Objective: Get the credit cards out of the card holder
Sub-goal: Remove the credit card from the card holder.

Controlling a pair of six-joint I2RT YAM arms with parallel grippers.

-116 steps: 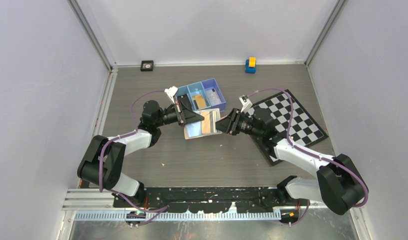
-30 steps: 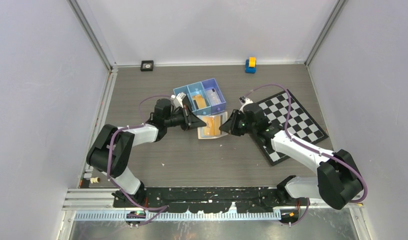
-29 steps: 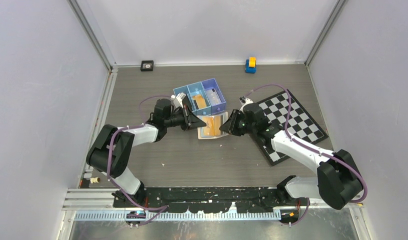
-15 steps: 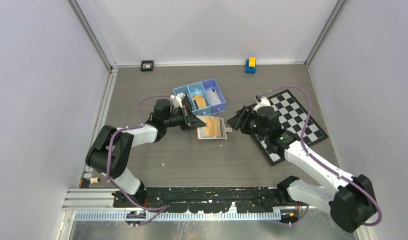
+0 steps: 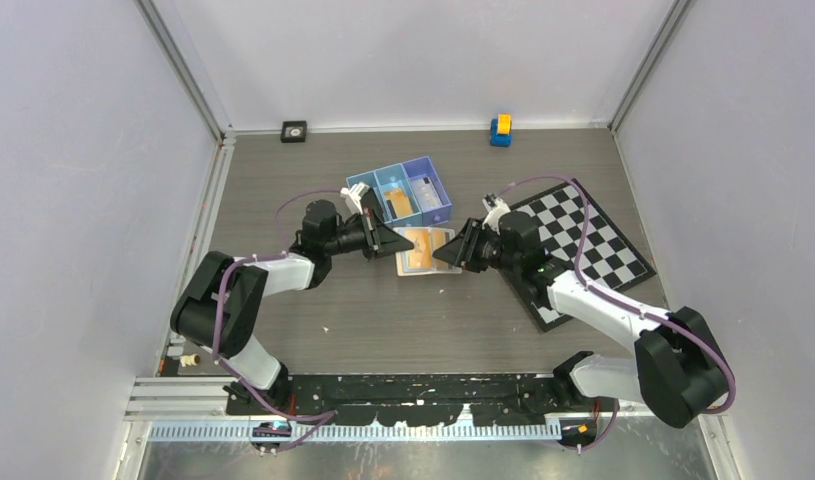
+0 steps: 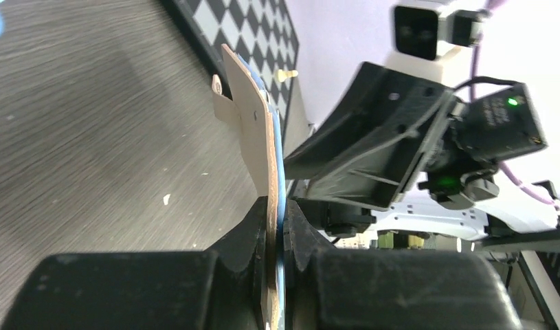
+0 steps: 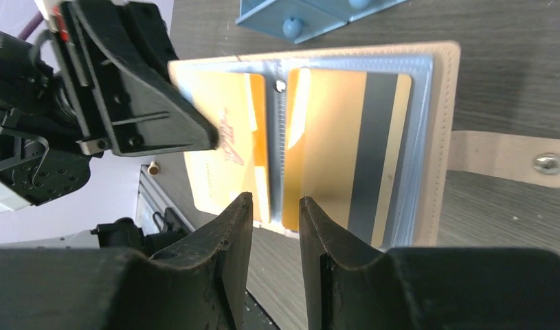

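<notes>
The left gripper [image 6: 275, 206] is clamped on one edge of the card holder [image 6: 253, 117]; both fingers press flat against the tan cover and its clear inner sleeve. The right gripper [image 7: 271, 203] stands opposite with its fingers slightly apart. The gap between them is lined up with the centre fold at the holder's near edge, and contact cannot be confirmed.

The card holder [image 5: 425, 250] lies open between the two grippers, sleeves facing up, with its snap tab [image 7: 510, 158] extended to one side. Both credit cards sit in the sleeves:
- an orange card with a dark stripe [image 7: 345, 151] in the pocket on the tab side;
- a paler orange card [image 7: 222, 137] in the other pocket, under the left gripper's finger.

The blue tray [image 5: 401, 195] stands just beyond the holder. The chessboard [image 5: 583, 240] lies under the right arm, on the wooden table [image 5: 383, 320].
</notes>
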